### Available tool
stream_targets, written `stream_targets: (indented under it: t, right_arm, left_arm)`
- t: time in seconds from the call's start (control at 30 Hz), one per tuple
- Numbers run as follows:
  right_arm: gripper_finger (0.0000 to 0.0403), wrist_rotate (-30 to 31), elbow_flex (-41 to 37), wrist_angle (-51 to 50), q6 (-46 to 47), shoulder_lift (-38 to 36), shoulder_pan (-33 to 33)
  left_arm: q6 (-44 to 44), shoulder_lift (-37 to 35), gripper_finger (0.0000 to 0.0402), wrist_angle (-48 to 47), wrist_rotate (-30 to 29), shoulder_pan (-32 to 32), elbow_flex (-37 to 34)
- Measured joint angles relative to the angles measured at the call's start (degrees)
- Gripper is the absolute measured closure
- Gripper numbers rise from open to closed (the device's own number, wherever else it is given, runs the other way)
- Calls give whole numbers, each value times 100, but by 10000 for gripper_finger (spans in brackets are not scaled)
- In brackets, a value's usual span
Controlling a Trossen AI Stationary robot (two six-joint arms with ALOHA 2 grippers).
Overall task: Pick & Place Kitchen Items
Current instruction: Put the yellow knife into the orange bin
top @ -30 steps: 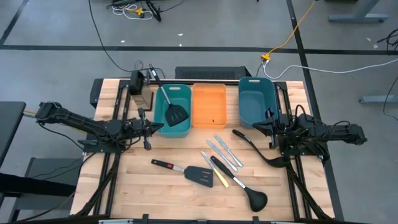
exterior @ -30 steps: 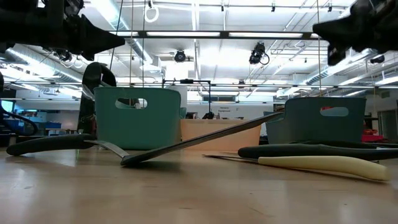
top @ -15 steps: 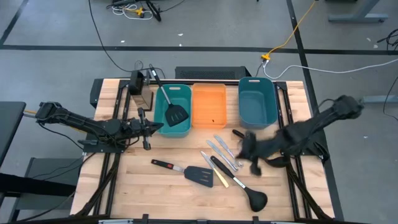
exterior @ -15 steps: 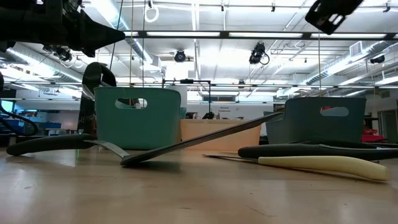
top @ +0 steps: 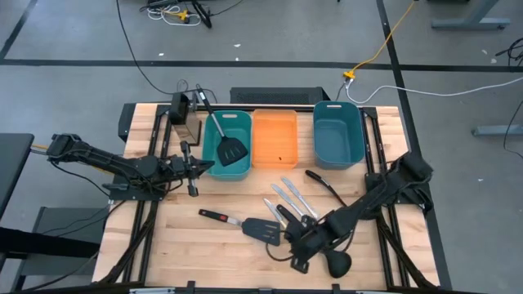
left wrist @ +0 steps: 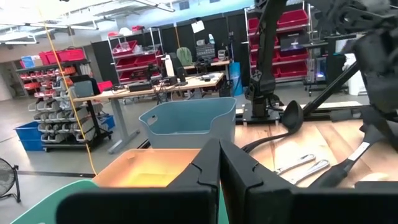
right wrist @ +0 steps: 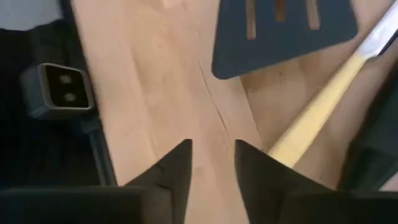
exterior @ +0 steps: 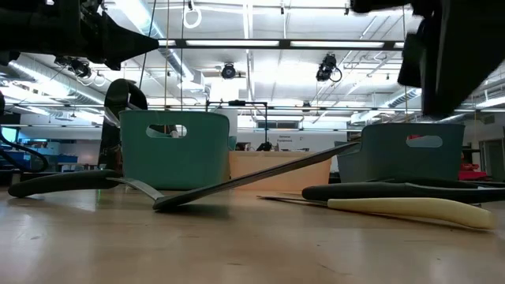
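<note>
A black slotted spatula (top: 245,224) lies flat on the table; its blade (right wrist: 283,31) shows in the right wrist view beside a yellowish handle (right wrist: 317,112). My right gripper (top: 297,247) hovers open over bare wood next to that blade, tipped down, touching nothing. Silver knives (top: 294,200) and two black ladles (top: 335,263) (top: 325,183) lie nearby. Another spatula (top: 231,151) stands blade-down in the teal bin (top: 214,167), its handle leaning over the far rim. My left gripper (top: 194,168) waits shut at the left, level, beside that bin.
Three bins stand in a row at the back: teal, orange (top: 274,139) and blue-green (top: 338,135). A small black box (right wrist: 59,90) sits at the table's near edge by my right gripper. Bare wood lies at the near left (top: 188,253).
My right arm has swung from its place at the table's right edge toward the near middle. It has tipped to point down and now hangs over the spatula blade and the yellowish handle. No item has moved.
</note>
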Motion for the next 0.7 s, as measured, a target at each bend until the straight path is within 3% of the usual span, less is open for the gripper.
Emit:
stream_targets:
  t: [0.2, 0.47, 0.7]
  right_arm:
    - [235, 207, 268, -321, 601, 528, 0]
    - [231, 755, 265, -703, 1187, 697, 2]
    - [231, 754, 265, -1085, 1576, 697, -38]
  left_arm:
    - [72, 1, 386, -22, -2, 0, 0]
    - [112, 2, 396, -10, -2, 2, 2]
    - [106, 1, 381, -10, 0, 0, 2]
